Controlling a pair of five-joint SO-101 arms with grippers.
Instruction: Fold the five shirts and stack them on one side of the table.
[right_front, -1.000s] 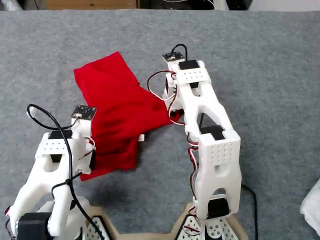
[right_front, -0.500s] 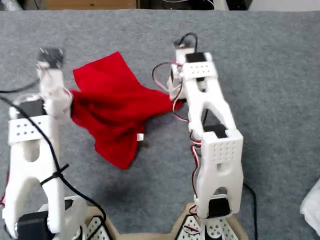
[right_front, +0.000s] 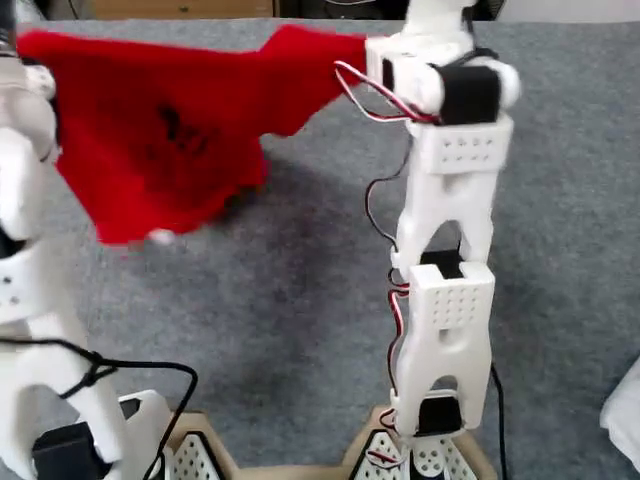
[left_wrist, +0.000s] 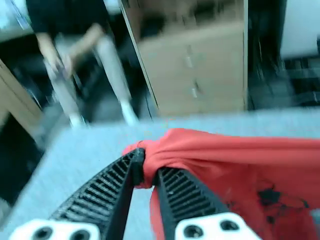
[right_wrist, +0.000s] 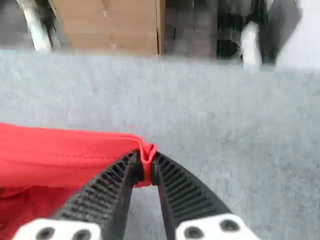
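A red shirt (right_front: 170, 130) with a dark print hangs stretched in the air between my two raised arms, above the grey table (right_front: 300, 300). My left gripper (left_wrist: 145, 167) is shut on one bunched corner of the red shirt (left_wrist: 225, 160). At the other end, my right gripper (right_wrist: 145, 162) is shut on a folded edge of the red shirt (right_wrist: 55, 155). In the high view the left arm (right_front: 25, 200) stands at the left edge and the right arm (right_front: 445, 190) right of centre. The shirt's lower hem droops toward the table.
A white cloth (right_front: 625, 410) lies at the table's right edge. Wooden drawers (left_wrist: 200, 60) stand beyond the far edge of the table. A person (left_wrist: 75, 45) is in the room behind.
Both arms have risen and lifted the red shirt off the table. It was crumpled on the surface before; now it hangs spread between the two grippers.
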